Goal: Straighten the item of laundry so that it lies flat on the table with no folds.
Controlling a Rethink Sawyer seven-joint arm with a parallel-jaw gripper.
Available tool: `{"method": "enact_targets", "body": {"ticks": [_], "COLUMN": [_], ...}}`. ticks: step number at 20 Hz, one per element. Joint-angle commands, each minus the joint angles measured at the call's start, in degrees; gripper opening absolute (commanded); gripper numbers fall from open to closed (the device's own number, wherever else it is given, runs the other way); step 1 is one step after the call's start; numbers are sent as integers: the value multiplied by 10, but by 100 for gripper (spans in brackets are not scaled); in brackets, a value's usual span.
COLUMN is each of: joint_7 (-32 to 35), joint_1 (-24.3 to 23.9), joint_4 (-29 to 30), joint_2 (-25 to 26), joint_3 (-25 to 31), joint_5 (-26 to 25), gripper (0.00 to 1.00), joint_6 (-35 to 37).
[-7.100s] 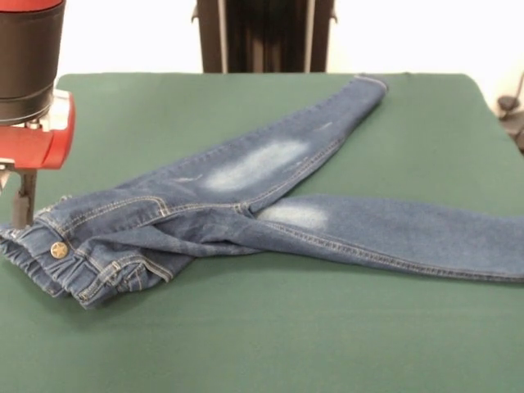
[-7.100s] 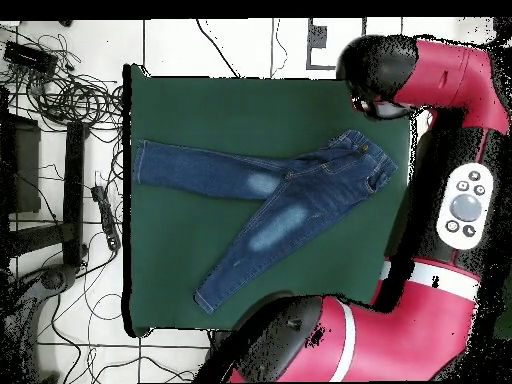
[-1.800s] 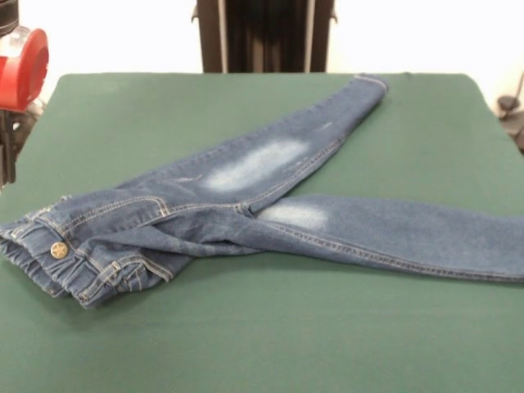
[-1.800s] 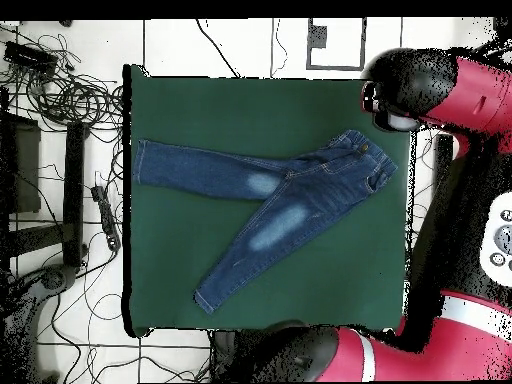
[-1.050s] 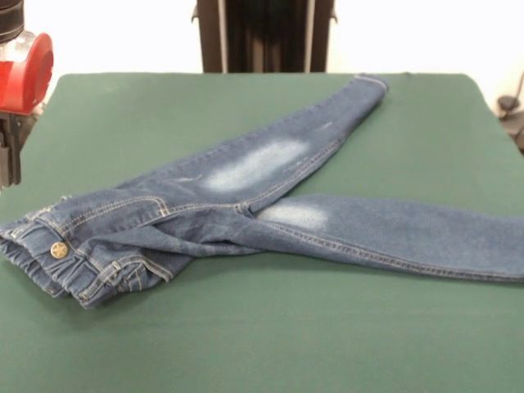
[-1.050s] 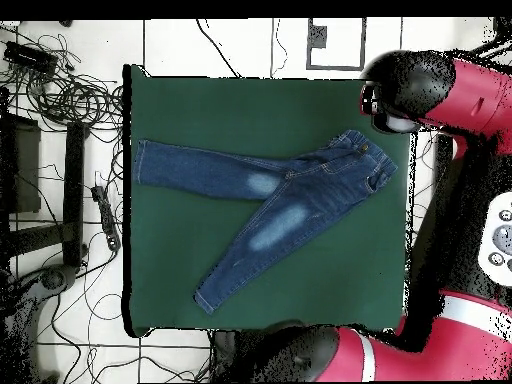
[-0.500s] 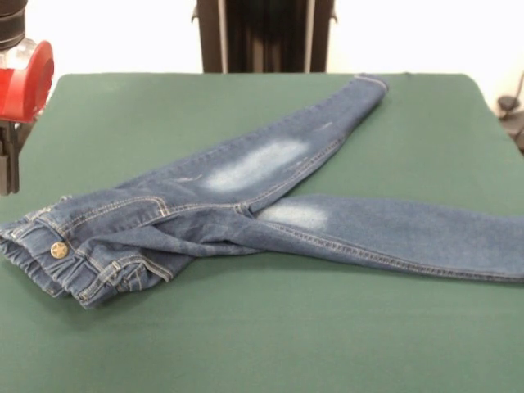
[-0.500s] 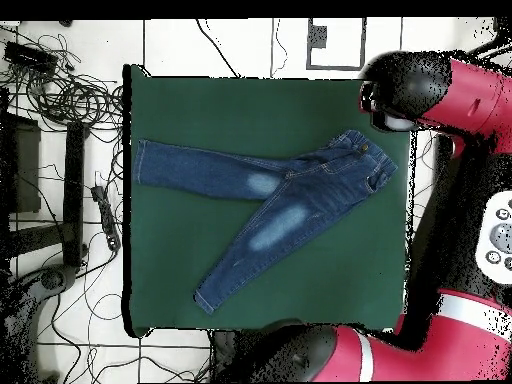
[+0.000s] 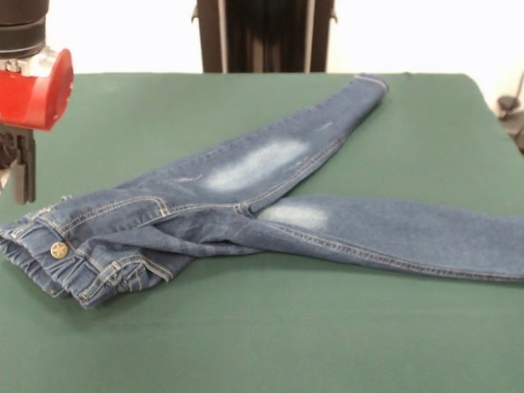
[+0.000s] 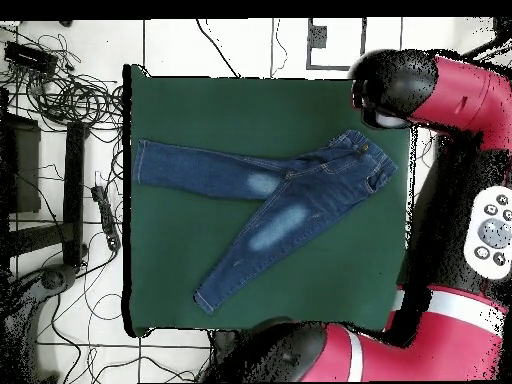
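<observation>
Although the jeans [image 9: 246,209] lie spread across the green table [image 9: 262,344], the job looks only part done. Nearest the camera in the front view, the elasticated waistband [image 9: 49,258] with its brass button [image 9: 58,250] is bunched and doubled over at the left — a clear fold that must come out. Just right of it, the hip and crotch are twisted, and the upper leg lies partly over the top of the other, whose length runs off to the right fairly smooth. Farther back, the upper leg stretches toward the far right corner, flat, its faded patch [image 9: 255,166] showing. At the far left the gripper [image 9: 20,176] hangs just above the waistband's end, holding nothing; how wide it stands I cannot tell. What remains, I judge — unfolding the waist and parting the legs.
</observation>
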Motion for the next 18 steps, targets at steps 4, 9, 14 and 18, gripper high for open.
{"method": "enact_targets", "body": {"ticks": [4,9,14,18], "joint_7": [114,120,132,145], "joint_1": [36,37,40,47], "joint_4": [85,94,93,86], "joint_2": [58,58,61,68], "joint_3": [20,20,19,14], "joint_5": [6,10,13,12], "gripper": [100,100,100,100], "joint_6": [-17,-28,-32,-33]}}
